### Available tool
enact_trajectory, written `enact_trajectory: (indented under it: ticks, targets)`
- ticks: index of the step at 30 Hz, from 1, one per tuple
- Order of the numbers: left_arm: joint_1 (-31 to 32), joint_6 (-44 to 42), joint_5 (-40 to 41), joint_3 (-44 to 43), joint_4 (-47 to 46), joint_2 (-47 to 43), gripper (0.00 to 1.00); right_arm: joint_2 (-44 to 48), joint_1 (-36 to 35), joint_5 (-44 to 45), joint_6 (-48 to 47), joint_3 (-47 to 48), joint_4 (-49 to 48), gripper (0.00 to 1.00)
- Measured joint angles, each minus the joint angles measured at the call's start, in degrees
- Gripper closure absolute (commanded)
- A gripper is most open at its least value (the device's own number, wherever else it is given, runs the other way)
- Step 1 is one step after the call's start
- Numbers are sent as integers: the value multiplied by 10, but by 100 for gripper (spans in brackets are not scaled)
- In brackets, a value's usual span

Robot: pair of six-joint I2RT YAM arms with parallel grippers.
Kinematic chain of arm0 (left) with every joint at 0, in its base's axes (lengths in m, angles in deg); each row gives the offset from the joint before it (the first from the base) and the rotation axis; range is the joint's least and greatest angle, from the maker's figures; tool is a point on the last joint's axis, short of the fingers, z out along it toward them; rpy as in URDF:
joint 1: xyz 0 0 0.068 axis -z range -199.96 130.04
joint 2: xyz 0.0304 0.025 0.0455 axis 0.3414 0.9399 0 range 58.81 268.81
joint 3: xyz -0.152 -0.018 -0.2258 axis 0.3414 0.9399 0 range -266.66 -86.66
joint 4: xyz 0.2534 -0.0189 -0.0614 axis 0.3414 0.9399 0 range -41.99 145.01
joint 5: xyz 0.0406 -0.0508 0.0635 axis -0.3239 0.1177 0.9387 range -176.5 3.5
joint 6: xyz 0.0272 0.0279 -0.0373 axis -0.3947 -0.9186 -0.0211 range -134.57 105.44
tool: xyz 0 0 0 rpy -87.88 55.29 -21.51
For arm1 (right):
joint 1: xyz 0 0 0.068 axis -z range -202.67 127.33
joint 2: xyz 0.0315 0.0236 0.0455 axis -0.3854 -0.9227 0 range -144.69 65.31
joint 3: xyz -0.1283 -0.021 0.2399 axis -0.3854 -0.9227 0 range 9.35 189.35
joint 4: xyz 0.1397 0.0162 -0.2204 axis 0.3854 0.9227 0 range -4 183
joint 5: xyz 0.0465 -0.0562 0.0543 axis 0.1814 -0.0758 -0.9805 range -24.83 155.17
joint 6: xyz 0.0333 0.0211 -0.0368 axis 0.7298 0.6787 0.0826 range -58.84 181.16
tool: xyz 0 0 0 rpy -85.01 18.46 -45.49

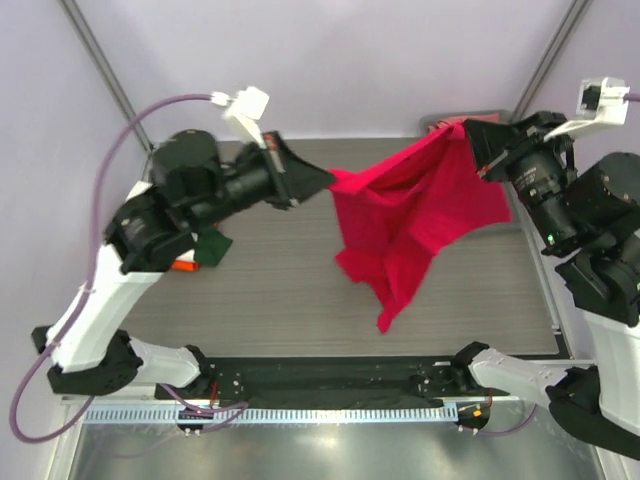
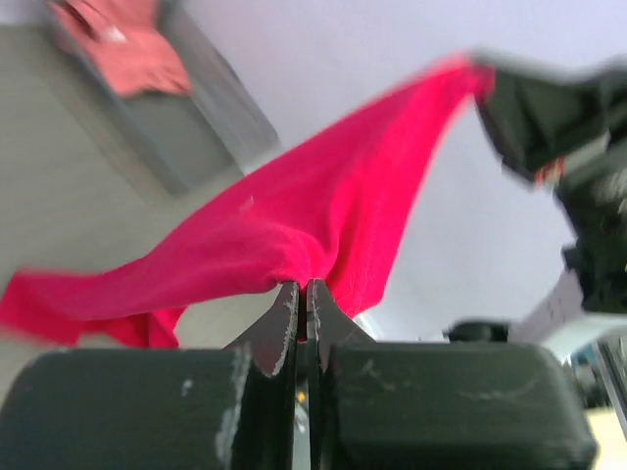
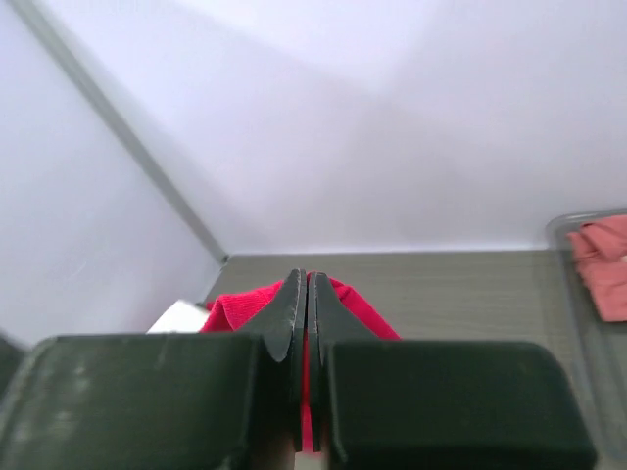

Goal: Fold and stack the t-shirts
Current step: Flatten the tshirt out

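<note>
The bright crimson t-shirt (image 1: 410,215) hangs in the air, stretched between both grippers, with its lower part drooping toward the table. My left gripper (image 1: 328,181) is shut on its left edge; the left wrist view shows the jaws (image 2: 302,286) pinching the cloth (image 2: 323,206). My right gripper (image 1: 472,142) is shut on its right upper edge; the right wrist view shows red cloth (image 3: 235,311) clamped between the fingers, with the gripper (image 3: 306,277) shut. A salmon-pink shirt (image 2: 127,49) lies in the grey tray (image 2: 186,147). A bit of a cream-white shirt is in view.
A dark green shirt (image 1: 213,245) and a bit of an orange one (image 1: 183,265) lie on the table under my left arm. The tray with the pink shirt (image 3: 602,264) stands at the back right corner. Walls close the back and sides.
</note>
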Motion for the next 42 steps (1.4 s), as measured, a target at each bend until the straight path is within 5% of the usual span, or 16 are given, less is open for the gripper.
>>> enact_trajectory:
  ticks: [5,10,13,16,18,19,20,22,27,33,36,37,38,42]
  targets:
    - [74,12,4,-19,-19,87,100,-141,5,76,-34,136,10,99]
    - [59,8,38,-6,11,108,100,-363,47,3,-27,285,14,99]
    - [-32,17,10,85,-16,43,100,-502,56,-105,-5,355,13,99]
    - [-212,60,-55,300,-75,-67,100,-606,47,-189,8,364,12,99]
    - [-320,86,-90,441,-105,-119,100,-656,37,-237,14,353,10,88]
    - [-351,94,-104,492,-113,-130,100,-682,31,-262,16,342,10,76]
    - [-386,104,-124,553,-129,-139,100,-702,26,-282,19,329,10,47]
    - [-434,119,-153,640,-148,-141,100,-725,18,-302,19,299,11,35]
    - [-498,129,-173,753,-174,-134,100,-690,9,-306,2,148,-8,31]
    - [-499,85,-107,745,-158,-171,89,-491,14,-211,-9,-118,-26,38]
    - [-499,66,-49,729,-135,-218,70,-363,19,-130,3,-250,-46,42]
    - [-499,59,-31,723,-129,-231,48,-330,20,-108,10,-286,-47,42]
    - [-499,50,-16,717,-124,-242,36,-295,23,-86,18,-324,-54,41]
    - [-489,35,26,693,-115,-243,23,-186,28,-14,62,-471,-59,41]
